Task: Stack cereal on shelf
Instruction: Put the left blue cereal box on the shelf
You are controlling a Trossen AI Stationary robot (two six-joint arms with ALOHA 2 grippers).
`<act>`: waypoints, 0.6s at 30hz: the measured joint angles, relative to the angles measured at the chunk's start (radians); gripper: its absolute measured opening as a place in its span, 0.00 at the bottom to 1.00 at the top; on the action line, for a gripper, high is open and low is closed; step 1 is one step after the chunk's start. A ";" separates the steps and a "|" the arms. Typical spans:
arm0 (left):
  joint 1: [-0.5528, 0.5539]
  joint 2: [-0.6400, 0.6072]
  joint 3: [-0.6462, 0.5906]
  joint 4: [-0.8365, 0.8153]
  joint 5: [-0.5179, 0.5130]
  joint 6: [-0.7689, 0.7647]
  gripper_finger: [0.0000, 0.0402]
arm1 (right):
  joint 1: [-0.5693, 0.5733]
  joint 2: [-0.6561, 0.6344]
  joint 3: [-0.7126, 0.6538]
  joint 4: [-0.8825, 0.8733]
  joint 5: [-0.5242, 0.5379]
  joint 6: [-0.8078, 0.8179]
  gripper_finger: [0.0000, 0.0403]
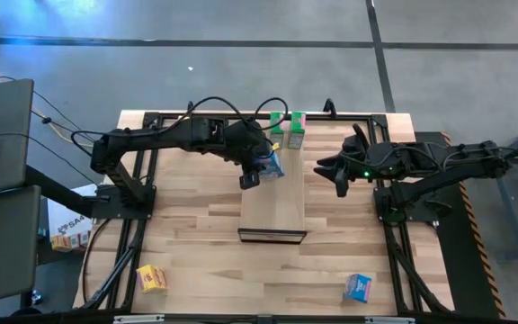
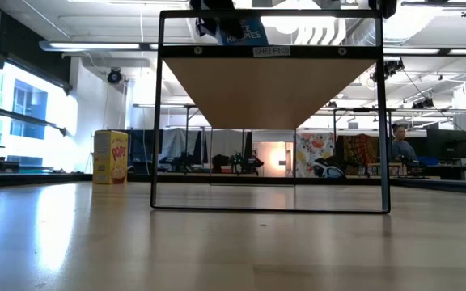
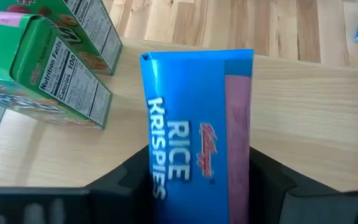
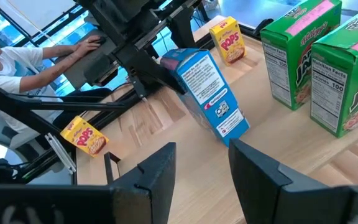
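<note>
My left gripper (image 1: pixel 263 166) is shut on a blue Rice Krispies box (image 3: pixel 194 124) above the far half of the shelf (image 1: pixel 272 211), a pale wood panel raised on a black frame (image 2: pixel 156 113). Two green boxes (image 1: pixel 277 126) (image 1: pixel 296 131) stand upright side by side on the shelf's far end. My right gripper (image 4: pixel 204 168) is open and hovers off the shelf's right side, pointing at the blue box (image 4: pixel 207 93). On the table's near part lie a yellow box (image 1: pixel 151 277) and a second blue box (image 1: pixel 358 288). My left gripper pinches the blue box between its two fingers (image 3: pixel 126 183), one on each opposite face at the end nearest the wrist (image 3: pixel 185 186). The box reaches out beyond the fingers and is tilted. Its lower corner (image 4: pixel 234 134) is at the shelf's surface; whether it touches, I cannot tell.
The low view shows the shelf's underside and a yellow Pops box (image 2: pixel 110 158) standing on the table. A person (image 4: pixel 17 59) sits at a desk beyond the table's left side. Bare shelf surface (image 1: pixel 272 225) lies toward its dark near edge.
</note>
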 joint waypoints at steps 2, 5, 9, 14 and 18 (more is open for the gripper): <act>0.000 0.000 0.000 0.001 0.000 0.000 0.46 | 0.000 0.000 0.000 0.000 0.012 0.000 0.36; 0.000 0.000 0.000 0.002 0.000 0.000 0.49 | 0.000 0.000 0.000 0.001 0.023 0.000 0.36; 0.000 0.000 0.000 0.012 0.000 0.000 0.55 | 0.000 0.000 0.000 0.015 0.024 0.000 0.36; 0.000 -0.008 0.006 0.016 0.001 0.013 0.59 | 0.000 0.000 0.000 0.067 0.029 -0.009 0.36; 0.000 -0.017 0.055 0.012 0.013 0.027 0.61 | 0.000 0.000 0.000 0.070 0.043 -0.008 0.36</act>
